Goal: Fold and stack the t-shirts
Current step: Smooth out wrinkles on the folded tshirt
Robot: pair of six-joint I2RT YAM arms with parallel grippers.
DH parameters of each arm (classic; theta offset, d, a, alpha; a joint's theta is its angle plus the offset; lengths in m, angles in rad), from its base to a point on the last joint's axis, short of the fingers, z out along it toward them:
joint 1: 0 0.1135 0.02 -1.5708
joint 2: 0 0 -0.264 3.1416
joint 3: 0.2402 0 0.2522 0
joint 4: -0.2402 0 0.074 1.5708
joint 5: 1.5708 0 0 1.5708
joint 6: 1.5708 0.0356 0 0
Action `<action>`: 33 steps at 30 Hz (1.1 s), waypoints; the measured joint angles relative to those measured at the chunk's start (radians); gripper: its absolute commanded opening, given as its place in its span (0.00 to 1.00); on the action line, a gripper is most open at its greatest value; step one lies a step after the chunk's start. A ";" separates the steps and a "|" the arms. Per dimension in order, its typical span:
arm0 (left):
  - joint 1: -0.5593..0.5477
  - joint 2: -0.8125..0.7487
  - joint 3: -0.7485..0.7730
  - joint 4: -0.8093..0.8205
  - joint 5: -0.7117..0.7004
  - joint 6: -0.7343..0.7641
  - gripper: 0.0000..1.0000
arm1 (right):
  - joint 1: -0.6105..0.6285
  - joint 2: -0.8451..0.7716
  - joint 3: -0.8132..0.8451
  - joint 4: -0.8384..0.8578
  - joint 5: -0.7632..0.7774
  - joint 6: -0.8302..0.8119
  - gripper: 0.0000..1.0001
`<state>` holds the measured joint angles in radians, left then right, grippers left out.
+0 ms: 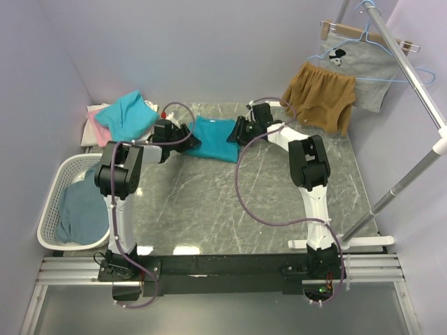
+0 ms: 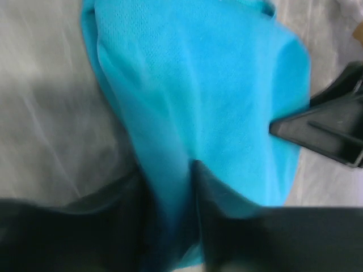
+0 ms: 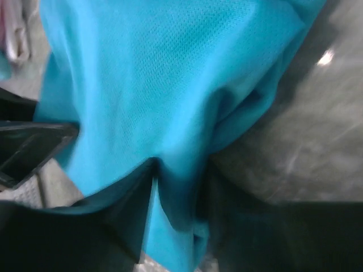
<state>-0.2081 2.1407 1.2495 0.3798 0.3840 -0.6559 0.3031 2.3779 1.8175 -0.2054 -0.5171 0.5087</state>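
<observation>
A teal t-shirt (image 1: 213, 137) lies folded at the back middle of the grey marble table (image 1: 258, 202). My left gripper (image 1: 183, 134) is closing on its left edge; the cloth (image 2: 193, 102) runs between the fingers in the left wrist view. My right gripper (image 1: 237, 132) is closing on its right edge; the cloth (image 3: 164, 90) lies between the fingers in the right wrist view. A stack of folded tees sits at the back left, a teal one (image 1: 127, 115) on top of a pink one (image 1: 101, 130) and a white one (image 1: 89, 132). A slate-blue tee (image 1: 80, 209) lies in the basket.
A white laundry basket (image 1: 52, 202) stands at the left table edge. Tan-brown shorts (image 1: 321, 98) and a grey printed garment (image 1: 360, 70) hang from a metal rack (image 1: 412, 70) at the back right. Purple cables loop over the table.
</observation>
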 measured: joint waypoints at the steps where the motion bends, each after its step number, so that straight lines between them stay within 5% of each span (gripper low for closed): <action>1: -0.013 -0.015 -0.036 0.002 -0.005 -0.012 0.20 | 0.001 -0.011 -0.043 0.020 -0.011 0.014 0.29; 3: -0.039 -0.052 -0.105 0.005 -0.021 -0.030 0.11 | 0.002 -0.037 -0.107 0.058 -0.034 0.027 0.24; 11: -0.171 -0.387 -0.499 -0.037 -0.106 -0.069 0.11 | 0.026 -0.349 -0.631 0.167 -0.074 0.046 0.08; 14: -0.239 -0.545 -0.625 -0.107 -0.132 -0.090 0.18 | 0.069 -0.515 -0.838 0.161 -0.054 0.047 0.28; 16: -0.282 -0.630 -0.679 -0.153 -0.153 -0.105 0.27 | 0.105 -0.619 -0.946 0.153 -0.035 0.051 0.51; 18: -0.329 -0.716 -0.724 -0.208 -0.192 -0.124 0.59 | 0.148 -0.724 -1.041 0.138 -0.001 0.062 0.65; 21: -0.365 -0.817 -0.752 -0.284 -0.245 -0.143 0.82 | 0.187 -0.843 -1.100 0.085 0.069 0.064 0.75; 26: -0.367 -0.917 -0.728 -0.383 -0.372 -0.148 0.91 | 0.189 -0.991 -1.076 -0.020 0.272 0.053 0.79; 33: -0.360 -0.779 -0.559 -0.414 -0.470 -0.084 0.87 | 0.167 -0.974 -0.992 -0.053 0.389 0.033 0.74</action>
<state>-0.5686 1.3613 0.6907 -0.0341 -0.0856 -0.7399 0.4706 1.4040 0.8253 -0.2584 -0.1284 0.5415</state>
